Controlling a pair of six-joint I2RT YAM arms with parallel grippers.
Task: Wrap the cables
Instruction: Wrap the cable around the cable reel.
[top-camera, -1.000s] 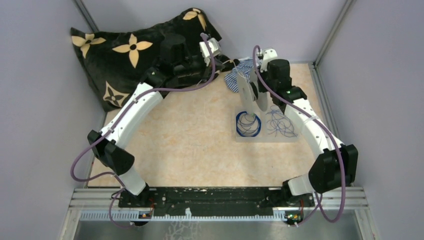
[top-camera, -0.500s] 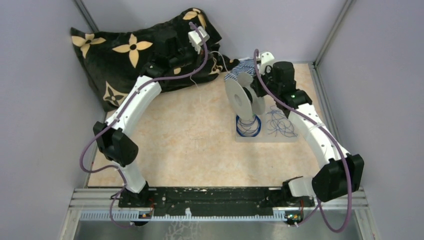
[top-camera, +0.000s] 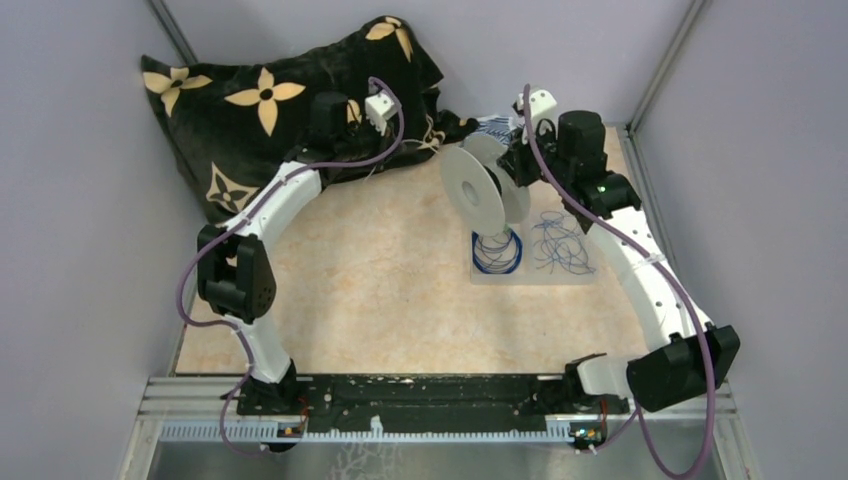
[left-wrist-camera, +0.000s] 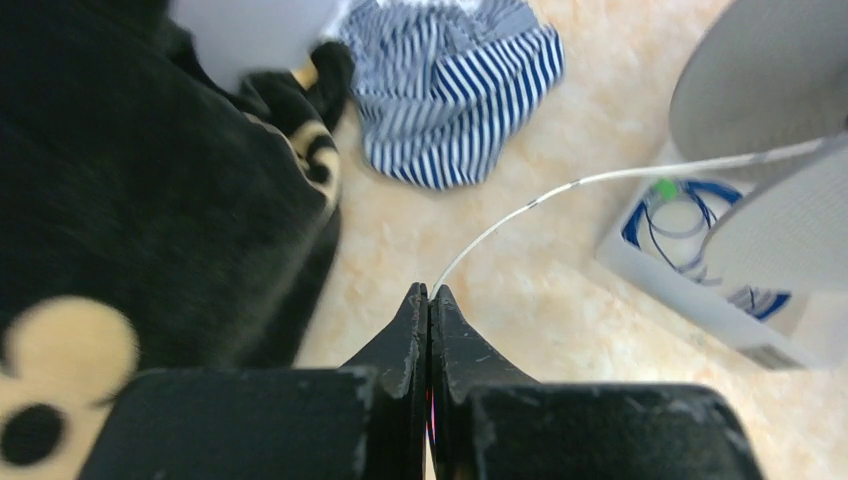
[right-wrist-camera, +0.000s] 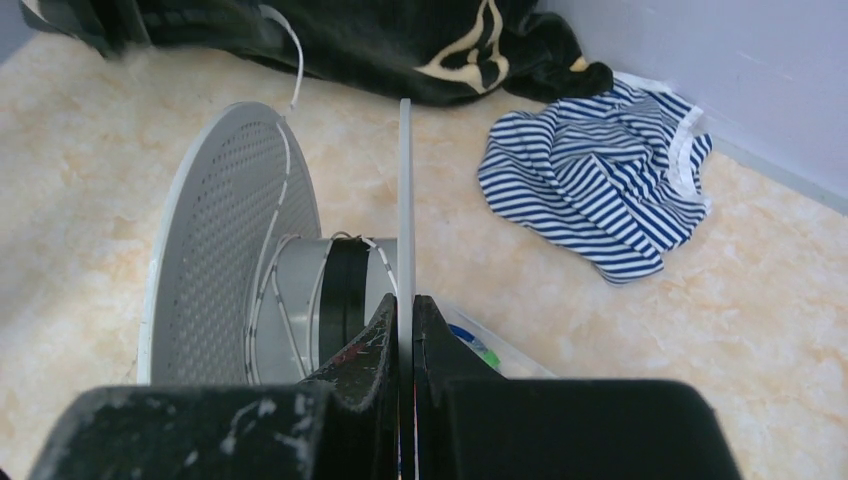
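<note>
Left hand (left-wrist-camera: 428, 295), clenched on whitish cable (left-wrist-camera: 560, 188), has drawn back to upper left over cushion (top-camera: 250, 110). Right hand (right-wrist-camera: 405, 305) pinches spool (top-camera: 472, 192) rim; spool now turned broadside. Blue coil (top-camera: 497, 252), tangle (top-camera: 562, 245) in tray (top-camera: 530, 279), centre right. Table (top-camera: 370, 290) open at lower centre.

The near and middle surface (top-camera: 380, 300) is lying open, giving a pincer free passage between the two arms. A black flowered cushion (top-camera: 240, 110) is filling the far-left corner and spreading toward the far centre, where a striped cloth (top-camera: 490, 128) is lying just beside it. The spool (top-camera: 475, 190), standing on edge in the clamped right pincer (right-wrist-camera: 405, 305), is crowding the far side of the pale tray (top-camera: 530, 278) and overhanging the blue coil (top-camera: 497, 252). The loose tangle (top-camera: 562, 245) beside it is lying exposed from above. A whitish cable strand (left-wrist-camera: 520, 205) is running from the closed left pincer (left-wrist-camera: 429, 295) to the spool, barring the gap between them. Grey walls (top-camera: 80, 300) are hemming in both sides.
</note>
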